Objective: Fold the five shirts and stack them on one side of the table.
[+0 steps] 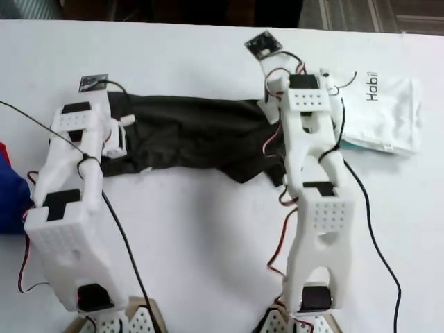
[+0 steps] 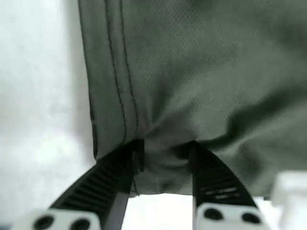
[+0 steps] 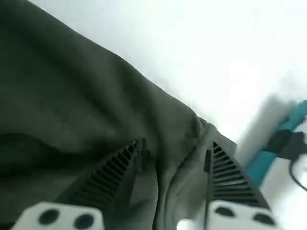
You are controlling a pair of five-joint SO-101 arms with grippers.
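A dark grey-green shirt (image 1: pixel 194 135) lies in a long crumpled band across the middle of the table, between the two arms. At its left end my left gripper (image 1: pixel 121 133) is down on the cloth. In the left wrist view the fingers (image 2: pixel 120 167) stand apart on the shirt (image 2: pixel 192 72) by its stitched hem, with a ridge of fabric bunched in my left gripper (image 2: pixel 163 153). My right gripper (image 1: pixel 274 107) is on the shirt's right end. There it (image 3: pixel 175 153) is open astride a fold of the shirt (image 3: pixel 72 96).
A folded white shirt (image 1: pixel 385 114) lies at the right, with a teal one (image 3: pixel 268 158) showing under its edge. Blue cloth (image 1: pixel 10 187) sits at the table's left edge. Red and black cables trail from both arms. The near half of the table is bare.
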